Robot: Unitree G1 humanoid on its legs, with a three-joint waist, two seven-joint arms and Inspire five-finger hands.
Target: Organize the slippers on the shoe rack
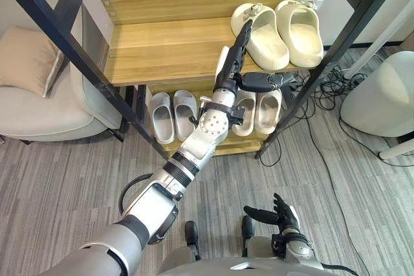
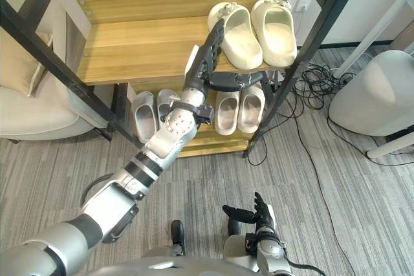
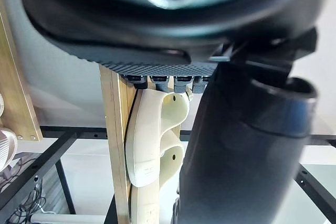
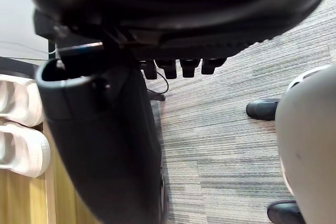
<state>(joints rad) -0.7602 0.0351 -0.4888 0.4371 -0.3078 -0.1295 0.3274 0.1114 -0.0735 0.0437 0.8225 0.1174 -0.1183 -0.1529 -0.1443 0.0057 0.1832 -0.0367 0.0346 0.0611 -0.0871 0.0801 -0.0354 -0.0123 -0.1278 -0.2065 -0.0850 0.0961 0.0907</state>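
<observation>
A pair of cream slippers stands at the right end of the wooden shoe rack's top shelf (image 1: 162,43). My left hand (image 1: 228,69) reaches up to that shelf, open, its straight fingers (image 1: 242,35) held just short of the left cream slipper (image 1: 266,40), also seen as the slipper (image 3: 152,135) in the left wrist view. The thumb juts out to the right below the shelf's front edge. The other cream slipper (image 1: 303,29) lies just beside it. On the lower shelf stand a pale grey pair (image 1: 173,116) and a cream pair (image 1: 257,112). My right hand (image 1: 282,214) hangs low over the carpet, open and holding nothing.
A beige armchair with a cushion (image 1: 29,63) stands left of the rack. A white rounded seat (image 1: 380,95) sits at the right, with a tangle of cables (image 1: 326,85) on the floor beside the rack. Black slanted frame bars (image 1: 349,37) cross in front of both rack ends.
</observation>
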